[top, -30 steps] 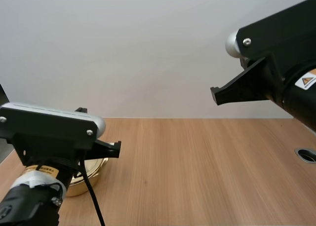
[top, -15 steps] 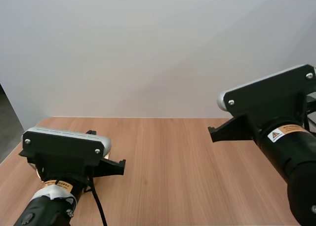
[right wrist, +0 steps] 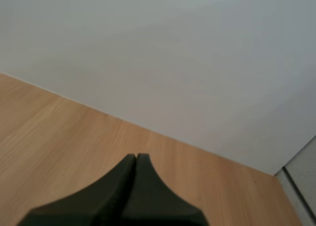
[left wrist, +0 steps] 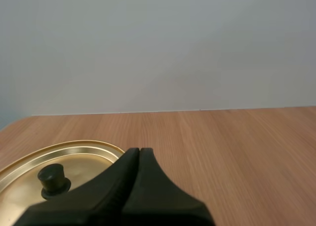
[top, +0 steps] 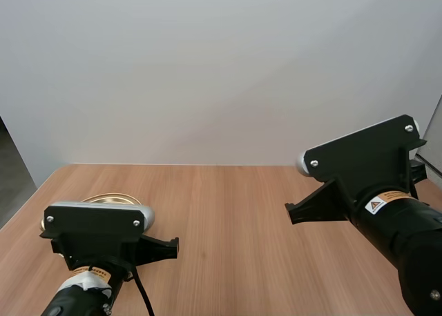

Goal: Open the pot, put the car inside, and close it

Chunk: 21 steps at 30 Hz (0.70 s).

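Observation:
A gold pot with its lid (left wrist: 64, 162) on sits at the table's left side; the lid has a black knob (left wrist: 53, 179). In the high view its gold rim (top: 110, 199) peeks out just behind my left arm. My left gripper (left wrist: 139, 152) is shut, its fingers lying together as one dark wedge, just right of the lid and near its edge. My right gripper (right wrist: 136, 158) is also shut on nothing, held above bare wood on the right side of the table. The car is hidden from me.
The wooden table (top: 228, 212) runs back to a plain white wall. My two arms (top: 373, 192) take up the near left and near right of the high view, with bare wood between them.
Both arms have drawn back and down toward the near edge. The right arm dropped from high up to lower on the right. The pot's rim now peeks out behind the left arm.

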Available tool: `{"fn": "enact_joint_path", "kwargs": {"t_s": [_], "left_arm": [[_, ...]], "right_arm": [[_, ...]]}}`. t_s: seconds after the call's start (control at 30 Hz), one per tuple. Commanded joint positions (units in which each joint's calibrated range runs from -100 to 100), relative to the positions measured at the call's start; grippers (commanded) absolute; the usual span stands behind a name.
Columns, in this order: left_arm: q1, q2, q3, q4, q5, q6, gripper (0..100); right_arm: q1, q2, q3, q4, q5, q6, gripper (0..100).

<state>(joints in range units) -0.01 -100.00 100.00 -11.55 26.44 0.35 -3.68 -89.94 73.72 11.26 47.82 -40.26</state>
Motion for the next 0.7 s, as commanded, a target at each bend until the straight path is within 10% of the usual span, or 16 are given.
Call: {"fn": "enact_joint_path", "kwargs": {"t_s": [0.0,0.67], "left_arm": [[0.13,0.00,0.00,0.00,-0.84,-2.34,0],[1.12,0.00,0.00,1.35,2.79,-3.98,0]], "right_arm": [[0.11,-1.30,-0.02,2.58,4.68,-0.01,0],[1.39,-2.35,15.43,-1.28,-9.63,-0.02,0]]}}
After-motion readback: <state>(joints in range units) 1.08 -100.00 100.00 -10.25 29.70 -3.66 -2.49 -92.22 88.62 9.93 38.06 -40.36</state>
